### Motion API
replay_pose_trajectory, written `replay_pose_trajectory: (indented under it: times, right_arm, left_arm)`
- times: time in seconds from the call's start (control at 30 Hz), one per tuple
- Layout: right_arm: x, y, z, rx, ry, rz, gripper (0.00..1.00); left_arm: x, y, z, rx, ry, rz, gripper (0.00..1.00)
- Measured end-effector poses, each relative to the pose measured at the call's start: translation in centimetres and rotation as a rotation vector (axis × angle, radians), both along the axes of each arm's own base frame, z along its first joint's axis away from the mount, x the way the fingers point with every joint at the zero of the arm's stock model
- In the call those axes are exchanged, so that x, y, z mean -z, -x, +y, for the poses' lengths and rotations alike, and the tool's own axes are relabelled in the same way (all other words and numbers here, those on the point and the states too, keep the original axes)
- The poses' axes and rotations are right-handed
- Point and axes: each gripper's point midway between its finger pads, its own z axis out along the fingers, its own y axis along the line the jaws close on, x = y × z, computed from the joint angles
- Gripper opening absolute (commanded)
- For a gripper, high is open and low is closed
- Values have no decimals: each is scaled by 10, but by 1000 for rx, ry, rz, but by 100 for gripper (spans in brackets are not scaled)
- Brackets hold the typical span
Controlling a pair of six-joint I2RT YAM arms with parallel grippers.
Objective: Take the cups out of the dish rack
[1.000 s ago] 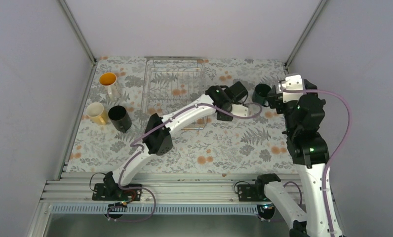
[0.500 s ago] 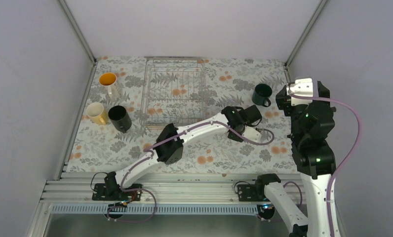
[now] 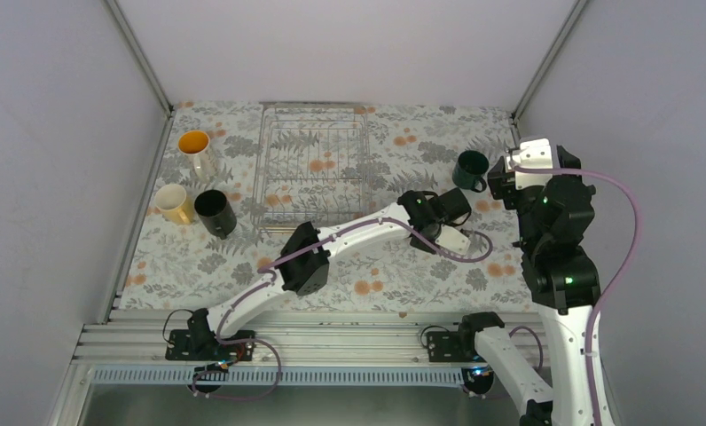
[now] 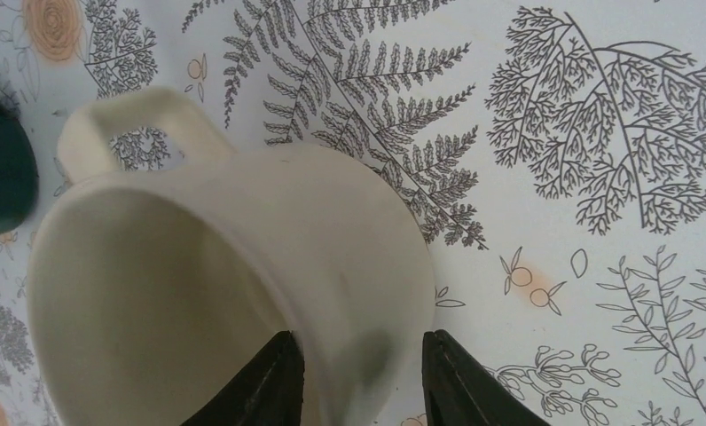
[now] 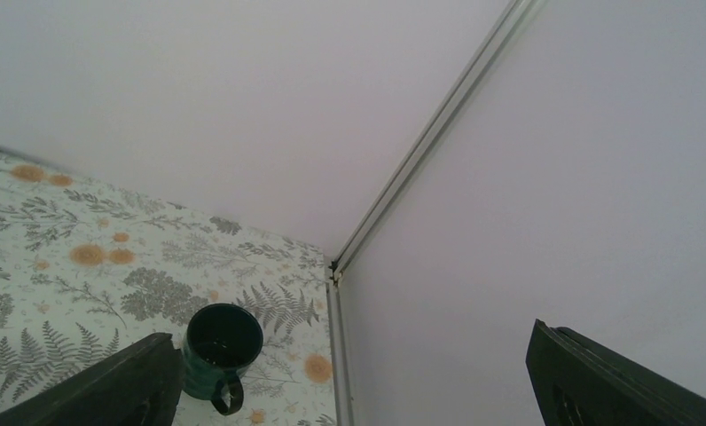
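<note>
The dish rack [image 3: 265, 169] stands at the back centre with no cups in it. My left gripper [image 3: 451, 231] reaches right of it and straddles the wall of the pale whitish cup [image 4: 243, 266]. One finger [image 4: 265, 382] sits at the rim and the other [image 4: 460, 382] is outside, a gap away from the wall [image 4: 358, 335]. The dark green mug [image 3: 470, 170] stands upright at the right and also shows in the right wrist view [image 5: 221, 351]. My right gripper [image 3: 506, 177] is wide open and empty, raised beside it [image 5: 349, 337].
The yellow-orange mug [image 3: 194, 143], the cream mug [image 3: 172, 202] and the black mug [image 3: 215, 213] stand left of the rack. The enclosure's right wall and corner post [image 5: 420, 151] are close to the right gripper. The floral cloth [image 3: 403, 275] covers the table.
The left arm carried the pale cup from beside the rack to the right front, then began opening its gripper. The right gripper shifted a little right, then drifted slightly back left.
</note>
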Motion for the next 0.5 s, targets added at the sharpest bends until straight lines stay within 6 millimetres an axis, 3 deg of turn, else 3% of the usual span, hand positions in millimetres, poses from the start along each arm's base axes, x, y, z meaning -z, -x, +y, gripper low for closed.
replay_pose_trajectory:
  times: [0.13,0.23,0.37,0.43,0.5]
  right_arm:
    - [1,0,2,-13,-6,2,100]
    - [1,0,2,-14,-8,3,100]
    - [2,0,3,-14,-11,5,100]
    - [1,0,3,-17,-17,5,100]
    - [-1,-1,5,-24,-24,6,100]
  left_arm:
    - [0,-2,1,-6,-5,-11,36]
    - [-1,-4,2,-13,-7,-18,45]
    - [-3,-10,3,-33,-4,-39,73]
    - [-9,-14,4,-47,1,-57,99]
    - [-20,-18,5,-62,12,-79,100]
